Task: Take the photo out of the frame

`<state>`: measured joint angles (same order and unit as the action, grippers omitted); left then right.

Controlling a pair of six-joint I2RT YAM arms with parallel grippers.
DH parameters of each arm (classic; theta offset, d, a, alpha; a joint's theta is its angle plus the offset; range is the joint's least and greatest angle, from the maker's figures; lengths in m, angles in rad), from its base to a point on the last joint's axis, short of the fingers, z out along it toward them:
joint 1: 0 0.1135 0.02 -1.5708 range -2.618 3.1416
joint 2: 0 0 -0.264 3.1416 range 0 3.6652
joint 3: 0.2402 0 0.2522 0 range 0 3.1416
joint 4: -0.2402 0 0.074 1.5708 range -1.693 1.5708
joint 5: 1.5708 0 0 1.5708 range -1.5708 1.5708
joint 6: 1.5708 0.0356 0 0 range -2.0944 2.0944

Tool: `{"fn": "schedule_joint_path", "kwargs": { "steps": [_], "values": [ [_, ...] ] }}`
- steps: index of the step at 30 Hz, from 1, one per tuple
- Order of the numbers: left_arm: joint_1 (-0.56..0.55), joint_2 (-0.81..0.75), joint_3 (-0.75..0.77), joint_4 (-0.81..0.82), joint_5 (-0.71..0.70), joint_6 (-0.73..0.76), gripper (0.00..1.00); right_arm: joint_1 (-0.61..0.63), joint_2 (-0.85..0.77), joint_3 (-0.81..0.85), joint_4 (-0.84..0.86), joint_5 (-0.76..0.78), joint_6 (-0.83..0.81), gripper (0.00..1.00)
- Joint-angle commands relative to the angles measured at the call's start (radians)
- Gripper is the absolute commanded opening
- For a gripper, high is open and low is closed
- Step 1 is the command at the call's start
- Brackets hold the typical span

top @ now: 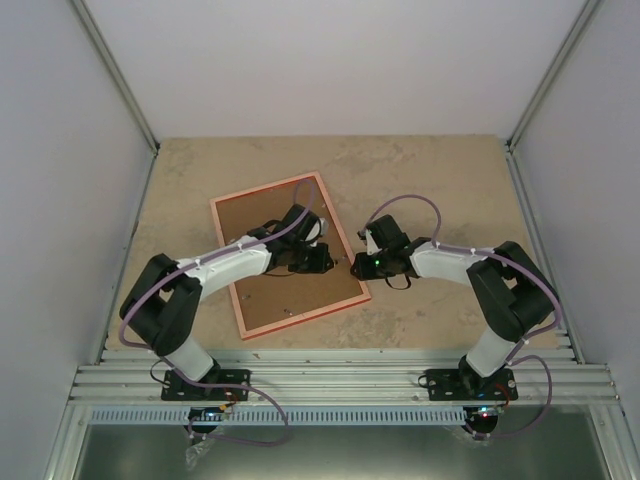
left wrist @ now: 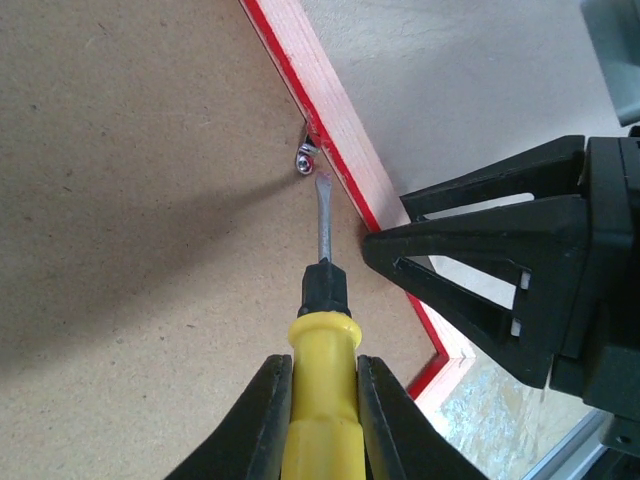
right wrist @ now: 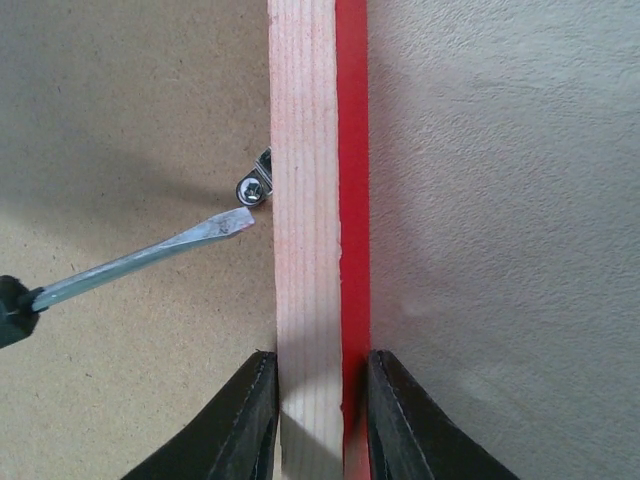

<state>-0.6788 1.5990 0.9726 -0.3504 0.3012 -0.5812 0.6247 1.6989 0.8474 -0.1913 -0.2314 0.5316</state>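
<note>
— Screwdriver first: its yellow handle fills the left wrist view, with the left jaws clenched on it. The blade tip is just beside the clip.
— And the right jaws?
— Closed on the frame, gripping its rail from both sides, close to that same clip.
— Where does the frame lie?
— Face down on the worktop, brown board upward.
— The photo?
— Not visible anywhere. I'd judge it sits under the board, inside the frame.
— So how far along?
— Early, I'd say. The clip sits at the rim over the board's edge, as far as I can tell, and nothing is lifted. What's left is to turn this clip aside, deal with the others (the view from above shows them, small, near the rails), raise the board and take the photo out.
</note>
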Motion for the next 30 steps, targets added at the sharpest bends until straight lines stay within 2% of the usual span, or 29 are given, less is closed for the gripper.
{"fn": "schedule_joint_path", "kwargs": {
  "steps": [1,18,30],
  "values": [
    [-0.007,0.021,0.007,0.04,-0.001,-0.012,0.0,-0.004,-0.002,-0.023,-0.006,0.016,0.01,0.25],
    [-0.009,0.061,0.025,0.077,-0.05,-0.027,0.0,-0.003,-0.002,-0.025,-0.008,0.014,0.012,0.22],
    [-0.007,0.017,-0.016,0.071,-0.201,-0.114,0.0,-0.003,-0.005,-0.031,-0.007,0.016,0.014,0.21]
  ]
}}
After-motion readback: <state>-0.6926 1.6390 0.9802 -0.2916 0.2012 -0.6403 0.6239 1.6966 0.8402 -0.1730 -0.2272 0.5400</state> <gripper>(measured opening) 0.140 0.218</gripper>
